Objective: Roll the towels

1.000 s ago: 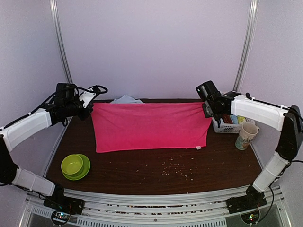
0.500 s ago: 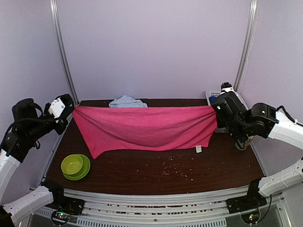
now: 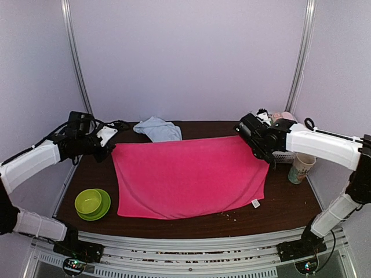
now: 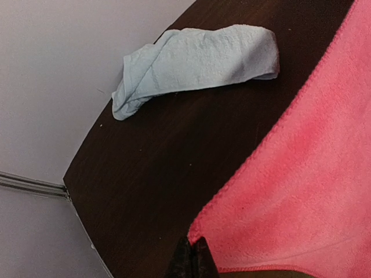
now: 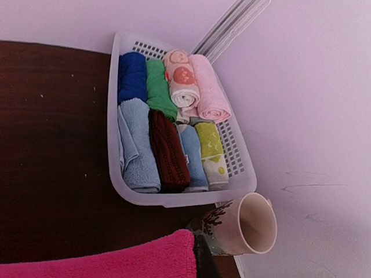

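From above, we are pinching the far left corner of the pink towel [image 3: 188,176] with our left hand [image 3: 110,146], its fingers pressed together on the cloth, and we are gripping the far right corner the same way with our right hand [image 3: 257,143]. The towel is hanging spread in the air over the middle of the dark worktop [image 3: 290,202], its near edge curving toward us and its white tag [image 3: 255,203] showing at the near right corner. The light blue towel [image 3: 159,128] is lying crumpled just behind it at the far edge, apart from both hands. A green bowl [image 3: 88,201] is sitting on a green plate [image 3: 103,211] at the near left, and a patterned cup [image 3: 301,167] is standing at the right. Through the left wrist camera, we are seeing the dark fingertips [image 4: 191,263] closing tight on the pink hem, with the light blue towel lying bunched beyond on bare wood. Through the right wrist camera, we are looking past a pink corner, held against a dark finger at the bottom of the view, to a white basket [image 5: 174,198] that is holding small rolls [image 5: 168,133] in dark blue, green, pink, brown, light blue and yellow-green, with the cup standing just beside its near corner.
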Robot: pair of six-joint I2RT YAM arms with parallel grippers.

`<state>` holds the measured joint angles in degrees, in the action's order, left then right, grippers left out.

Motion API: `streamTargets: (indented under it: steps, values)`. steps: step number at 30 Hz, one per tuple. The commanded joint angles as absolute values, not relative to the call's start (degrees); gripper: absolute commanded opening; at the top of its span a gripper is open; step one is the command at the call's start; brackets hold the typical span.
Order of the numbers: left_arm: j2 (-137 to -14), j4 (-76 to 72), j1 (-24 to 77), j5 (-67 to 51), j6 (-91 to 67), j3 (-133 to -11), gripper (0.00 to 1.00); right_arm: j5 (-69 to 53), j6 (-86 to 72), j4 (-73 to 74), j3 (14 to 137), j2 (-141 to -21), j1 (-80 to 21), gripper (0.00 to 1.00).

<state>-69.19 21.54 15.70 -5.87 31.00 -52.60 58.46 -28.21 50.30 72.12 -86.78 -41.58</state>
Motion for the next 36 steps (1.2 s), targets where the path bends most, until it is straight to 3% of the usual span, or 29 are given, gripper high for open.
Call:
streamTargets:
  steps: [1, 7, 13, 26, 36]
  values:
    - [-80.8, 16.7, 15.3, -1.7, 30.7, -63.1, 0.00, 55.1, -20.4, 43.2, 79.5, -97.7, -36.3, 0.00]
    - [-96.4, 16.1, 15.2, 2.4, 31.6, -72.1, 0.00, 51.6, -16.0, 42.7, 90.4, -112.0, -32.9, 0.00]
    - [-101.9, 13.2, 15.2, 4.8, 32.9, -74.8, 0.00, 50.2, -13.5, 43.5, 96.7, -118.8, -30.3, 0.00]
    - [-94.2, 8.3, 14.3, -2.7, 36.8, -62.9, 0.00, 45.1, -11.5, 38.4, 82.0, -111.6, -29.9, 0.00]
    - [-89.0, 11.9, 13.4, -10.0, 42.4, -54.5, 0.00, 43.8, -13.8, 41.5, 78.3, -111.2, -30.1, 0.00]
